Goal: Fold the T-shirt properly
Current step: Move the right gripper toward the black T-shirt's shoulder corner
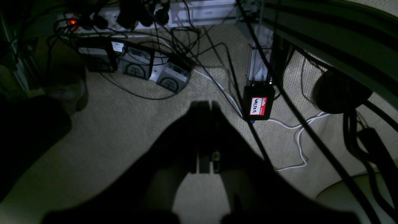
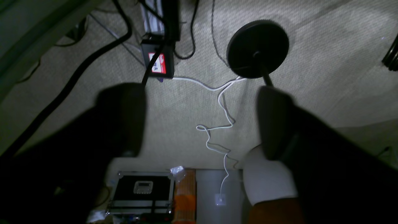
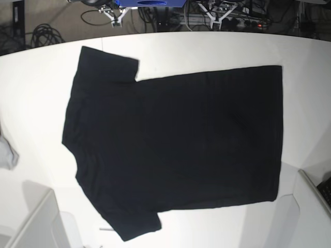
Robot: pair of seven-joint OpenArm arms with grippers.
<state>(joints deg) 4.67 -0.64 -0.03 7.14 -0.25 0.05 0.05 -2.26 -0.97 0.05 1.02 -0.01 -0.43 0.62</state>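
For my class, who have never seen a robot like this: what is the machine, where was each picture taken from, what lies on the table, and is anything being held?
This is a robot with two arms, each ending in a gripper with two dark fingers. One picture looks down on the table. There, a large black short-sleeved T-shirt lies spread out on the white tabletop, one sleeve towards the top and one towards the bottom. At the left edge is a bit of grey cloth.

The other two pictures come from cameras on the wrists. They show mostly the floor, with cables and boxes. The left gripper is shut, the right gripper is open, and neither holds anything.
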